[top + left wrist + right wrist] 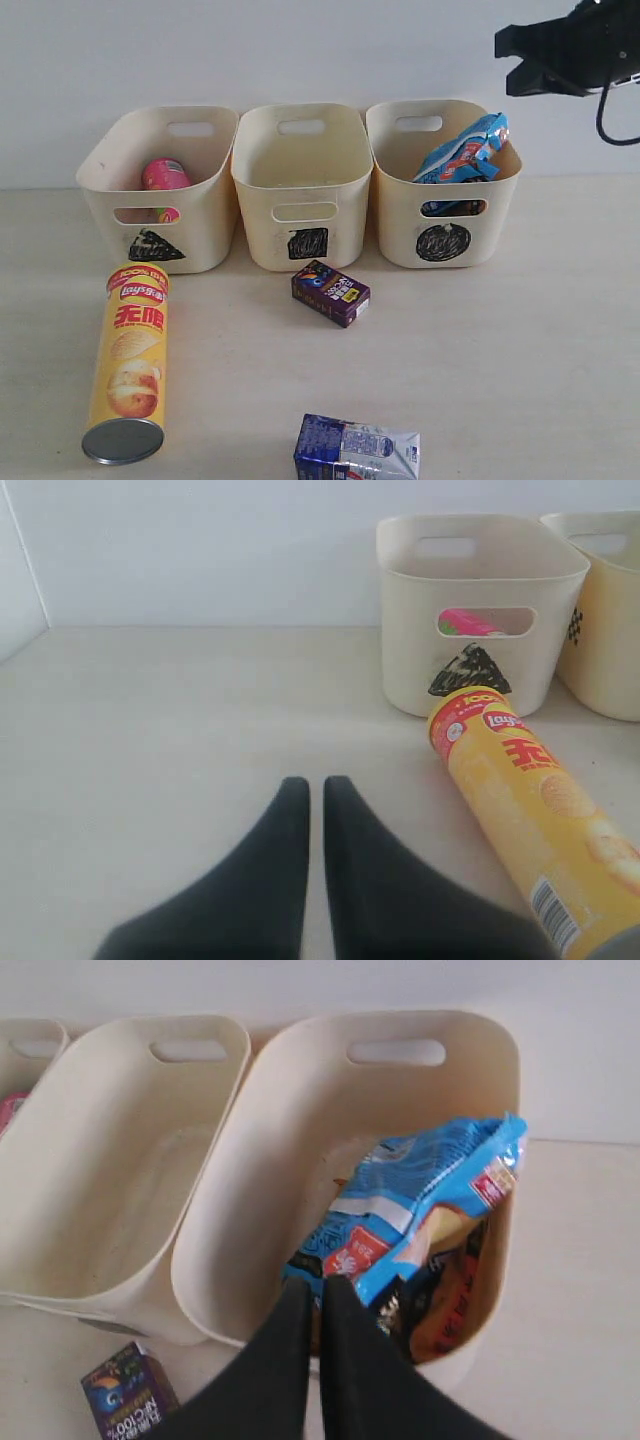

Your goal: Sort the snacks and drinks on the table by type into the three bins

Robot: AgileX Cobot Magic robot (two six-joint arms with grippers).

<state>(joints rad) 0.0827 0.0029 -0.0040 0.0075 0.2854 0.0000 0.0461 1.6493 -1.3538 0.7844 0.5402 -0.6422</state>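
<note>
The left pincer point(315, 785) is closed with nothing in it, its two fingers almost touching. It is raised well above the bare counter point(150, 730), near the yellow Lay's tube point(530, 810). This tube lies on its side in front of the triangle bin point(200, 215), and the pink chip tube point(165, 175) is inside that bin. The right pincer point(508, 62) is closed too and holds nothing. It is raised over the circle bin point(395, 215), where the blue foil bag point(465, 148) stands over the orange foil bag point(455, 1310). The purple drink box point(330, 293) lies on the counter just in front of the square bin point(262, 215). The blue-and-white carton point(355, 450) lies well apart from it, at the near edge of the exterior view.
</note>
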